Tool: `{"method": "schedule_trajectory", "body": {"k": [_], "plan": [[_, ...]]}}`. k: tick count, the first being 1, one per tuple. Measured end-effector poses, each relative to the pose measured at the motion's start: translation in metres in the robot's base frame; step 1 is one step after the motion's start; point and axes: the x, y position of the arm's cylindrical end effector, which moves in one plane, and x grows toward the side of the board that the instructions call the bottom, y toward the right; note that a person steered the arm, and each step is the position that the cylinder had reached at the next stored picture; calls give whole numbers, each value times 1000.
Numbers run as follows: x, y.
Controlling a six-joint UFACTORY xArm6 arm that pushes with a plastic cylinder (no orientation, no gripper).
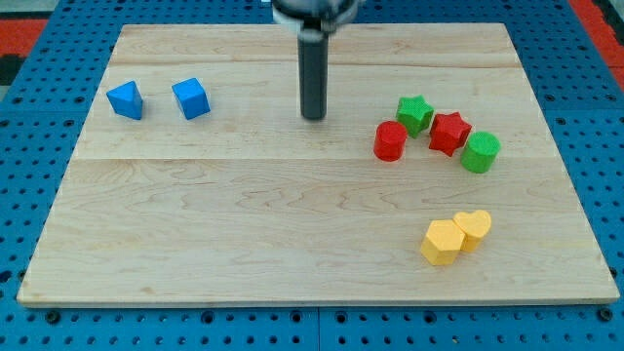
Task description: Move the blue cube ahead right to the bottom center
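1. Blue cube: far left on the surface. Probably light, rigid, prone to twist when nudged off-centre; best pushed on its far-left face.
2. Just left, apart: another blue block, shape unclear.
3. My tip: well right of the cube, touching nothing. No gripper fitted, so no jaw state to tell.
4. Nearest hazard to the near-centre goal: yellow hexagon touching yellow heart, near right.

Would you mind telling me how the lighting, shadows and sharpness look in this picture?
Camera view: even, soft light, no glare on the wooden board; blocks cast only faint shadows; my tip is sharp, while the rod's top at the frame edge looks blurred; the blue cube is crisp.
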Motion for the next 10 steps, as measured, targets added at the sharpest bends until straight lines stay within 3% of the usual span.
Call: {"method": "schedule_trajectory", "body": {"k": [1,2,3,4,5,6,7,8,10], "plan": [[-41,-85],[-29,-169],[-11,-150],[23,-78],[18,-119],[-29,-117],[-36,-189],[3,-178],[87,-69]]}}
